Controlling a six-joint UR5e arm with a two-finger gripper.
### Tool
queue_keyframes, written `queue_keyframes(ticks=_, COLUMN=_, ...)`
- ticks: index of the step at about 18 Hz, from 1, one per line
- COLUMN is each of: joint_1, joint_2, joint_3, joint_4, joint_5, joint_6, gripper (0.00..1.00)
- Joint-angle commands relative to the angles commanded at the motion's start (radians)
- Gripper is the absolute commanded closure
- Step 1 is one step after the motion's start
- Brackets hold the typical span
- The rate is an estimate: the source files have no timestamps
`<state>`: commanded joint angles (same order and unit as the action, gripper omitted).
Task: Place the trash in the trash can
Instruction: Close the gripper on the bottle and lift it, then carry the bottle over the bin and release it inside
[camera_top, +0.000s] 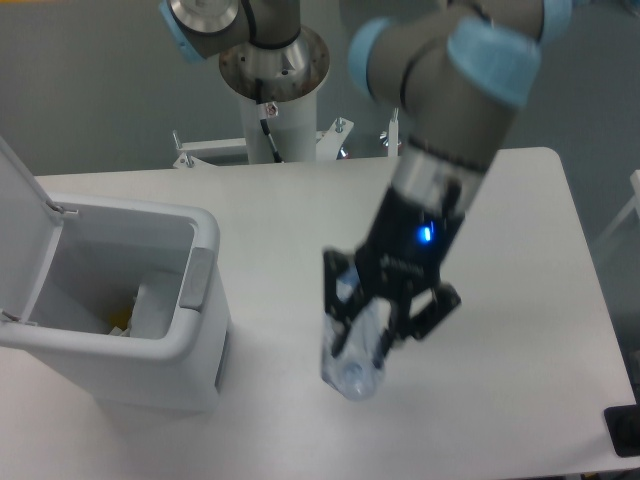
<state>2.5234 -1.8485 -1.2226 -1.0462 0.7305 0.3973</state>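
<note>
**Inspector:** State what the gripper had in hand and where it was.

**Operator:** The gripper (385, 325) was clamped on the clear plastic bottle (355, 358), its black fingers (333, 285) set either side of the upper body. The bottle hung tilted, its rounded base lowest, over the white desk (520, 300) — I could not tell whether the base touched the surface. It sat well to the right of the trash can (150, 345), not yet over the opening.

**Inspector:** Handling properties of the bottle?

**Operator:** I judged it light and apparently empty; thin-walled, so it would give under squeeze rather than crack. The smooth clear wall looked slippery, and a round body can roll between flat fingers. I rated the hold on the mid-to-upper body as sound — stiffer toward the shoulder than at mid-wall. The cap and label I could not make out; the frame was blurred there.

**Inspector:** And the receptacle?

**Operator:** A boxy white plastic bin, rounded corners, matt finish, pale grey latch (197, 278) on the front. The hinged lid (22, 220) stood open at the left, leaving the mouth clear. Something lay inside, part of it yellowish; I could not identify it.

**Inspector:** The bag?

**Operator:** Not visible on the desk.
</note>
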Motion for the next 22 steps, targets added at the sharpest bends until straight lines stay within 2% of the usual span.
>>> queue_keyframes(ticks=3, joint_1=-0.026, joint_2=0.021, joint_3=0.009, joint_4=0.06, joint_5=-0.083, joint_6=-0.064, gripper=0.9)
queue_keyframes(ticks=5, joint_1=-0.069, joint_2=0.031, joint_3=0.009, joint_4=0.098, joint_5=-0.1, joint_6=-0.092, gripper=0.9)
queue_keyframes(ticks=7, joint_1=-0.121, joint_2=0.035, joint_3=0.002, joint_4=0.1, joint_5=-0.1, joint_6=-0.097, gripper=0.89)
queue_keyframes(ticks=10, joint_1=-0.161, joint_2=0.037, joint_3=-0.018, joint_4=0.106, joint_5=-0.1, joint_6=-0.095, gripper=0.89)
queue_keyframes(ticks=13, joint_1=-0.209, joint_2=0.037, joint_3=-0.054, joint_4=0.12, joint_5=-0.1, joint_6=-0.086, gripper=0.83)
queue_keyframes(ticks=15, joint_1=-0.219, joint_2=0.037, joint_3=-0.084, joint_4=0.161, joint_5=-0.1, joint_6=-0.081, gripper=0.68)
queue_keyframes(ticks=17, joint_1=-0.23, joint_2=0.037, joint_3=-0.119, joint_4=0.204, joint_5=-0.1, joint_6=-0.048, gripper=0.3)
queue_keyframes(ticks=19, joint_1=-0.241, joint_2=0.041, joint_3=-0.152, joint_4=0.207, joint_5=-0.1, joint_6=-0.012, gripper=0.14)
queue_keyframes(ticks=20, joint_1=-0.244, joint_2=0.043, joint_3=-0.162, joint_4=0.207, joint_5=-0.1, joint_6=0.0, gripper=0.02)
queue_keyframes(ticks=22, joint_1=-0.244, joint_2=0.045, joint_3=-0.169, joint_4=0.207, joint_5=-0.1, joint_6=0.026, gripper=0.0)
